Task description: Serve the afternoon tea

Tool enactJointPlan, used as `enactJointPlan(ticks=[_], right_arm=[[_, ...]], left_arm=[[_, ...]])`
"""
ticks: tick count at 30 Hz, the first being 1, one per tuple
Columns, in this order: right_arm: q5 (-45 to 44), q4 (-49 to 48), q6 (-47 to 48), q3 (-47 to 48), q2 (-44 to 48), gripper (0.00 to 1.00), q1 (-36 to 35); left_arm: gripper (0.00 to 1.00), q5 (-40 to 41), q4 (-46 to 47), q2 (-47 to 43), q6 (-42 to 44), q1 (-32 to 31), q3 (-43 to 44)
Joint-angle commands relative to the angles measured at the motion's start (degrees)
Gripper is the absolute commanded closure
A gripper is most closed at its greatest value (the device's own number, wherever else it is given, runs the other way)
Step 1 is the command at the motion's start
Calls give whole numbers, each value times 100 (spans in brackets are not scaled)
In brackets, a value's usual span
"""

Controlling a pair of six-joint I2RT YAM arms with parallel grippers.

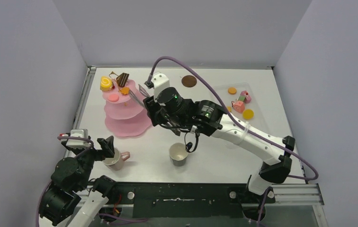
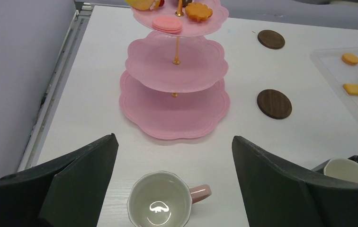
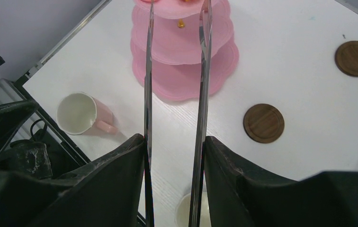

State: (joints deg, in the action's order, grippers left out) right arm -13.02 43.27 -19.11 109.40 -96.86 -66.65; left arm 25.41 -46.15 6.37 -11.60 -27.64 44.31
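Note:
The pink three-tier stand [image 1: 125, 111] stands at the back left. Its top tier bears a yellow pastry [image 1: 106, 83], a chocolate slice [image 1: 122, 78], an orange cookie [image 1: 125, 90] and a pink macaron [image 1: 113, 97]. My right gripper [image 3: 174, 139] is shut on the long metal tongs [image 3: 201, 71], whose tips reach over the top tier [image 1: 137, 93]. My left gripper [image 2: 173, 142] is open and empty, above the pink mug [image 2: 160, 201]. The black mug [image 1: 179, 154] stands near the front middle. Two brown coasters [image 2: 271, 39] [image 2: 274, 103] lie to the right of the stand.
A clear plastic tray [image 1: 262, 101] at the back right holds several small pastries [image 1: 238, 105]. My right arm [image 1: 243, 135] stretches across the middle of the table and hides the nearer coaster in the top view. Grey walls close in the left, back and right.

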Motion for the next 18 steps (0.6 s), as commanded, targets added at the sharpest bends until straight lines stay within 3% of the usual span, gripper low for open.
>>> enactJointPlan(ticks=[1,11,18], right_arm=[[-764,354,-124,-327,638,54,173],[-1130,960,-517,-1790,1695,53,1396],[-631,1025,-593,-2811,2120,53,2829]], left_arm=[[10,-599,254,462,0,30,296],[10,-1331,405,1421,474,30,314],[10,-1423,616,1372,621,35,17]])
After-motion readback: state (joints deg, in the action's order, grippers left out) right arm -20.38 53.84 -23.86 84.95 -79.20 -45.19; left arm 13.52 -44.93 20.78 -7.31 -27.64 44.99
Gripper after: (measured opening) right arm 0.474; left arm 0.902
